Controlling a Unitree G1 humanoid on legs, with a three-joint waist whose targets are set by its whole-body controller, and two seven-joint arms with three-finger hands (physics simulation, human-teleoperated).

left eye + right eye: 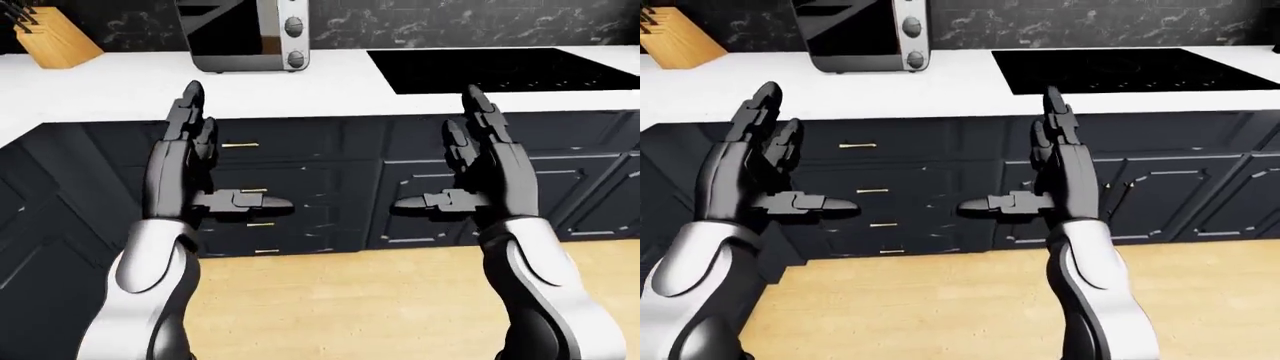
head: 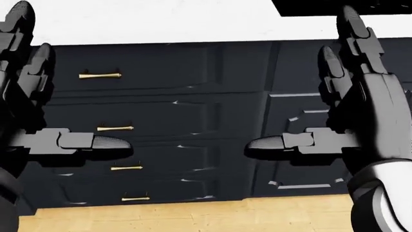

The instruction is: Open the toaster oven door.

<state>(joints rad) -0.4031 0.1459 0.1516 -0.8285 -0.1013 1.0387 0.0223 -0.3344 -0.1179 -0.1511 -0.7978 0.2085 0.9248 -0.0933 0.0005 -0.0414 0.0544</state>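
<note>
- Toaster oven (image 1: pixel 243 35) sits on the white counter (image 1: pixel 120 94) at the top of the left-eye view, left of centre; dark glass door shut, two round knobs (image 1: pixel 295 28) down its right side.
- Left robot hand (image 1: pixel 190 161) is raised in mid-air, palm inward, fingers straight up and spread wide, thumb pointing toward the right of the view; holds nothing.
- Right robot hand (image 1: pixel 487 169) mirrors it: fingers upright, wide open, thumb pointing left, empty.
- Both hands are well apart from the toaster oven, lower in the view, over the cabinet fronts. Left robot hand is the nearer one, its fingertips roughly under the oven's left part; right robot hand is off to the right, below the cooktop.
- Black cooktop (image 1: pixel 500 69) lies flush in the counter, right of the toaster oven, not touching it.
- Knife block (image 1: pixel 55 41) stands on the counter at top left, well left of the oven.
- Below the counter: dark drawers (image 2: pixel 154 72) w/ small gold handles (image 2: pixel 100 75) in a column, cabinet doors (image 1: pixel 555 191) to the right.
- Wood floor (image 1: pixel 350 300) fills the bottom of the eye views.
- Head view looks lower: only counter edge, a corner of the cooktop, drawers, cabinet doors, wood floor and both open hands; toaster oven doesn't show there.
</note>
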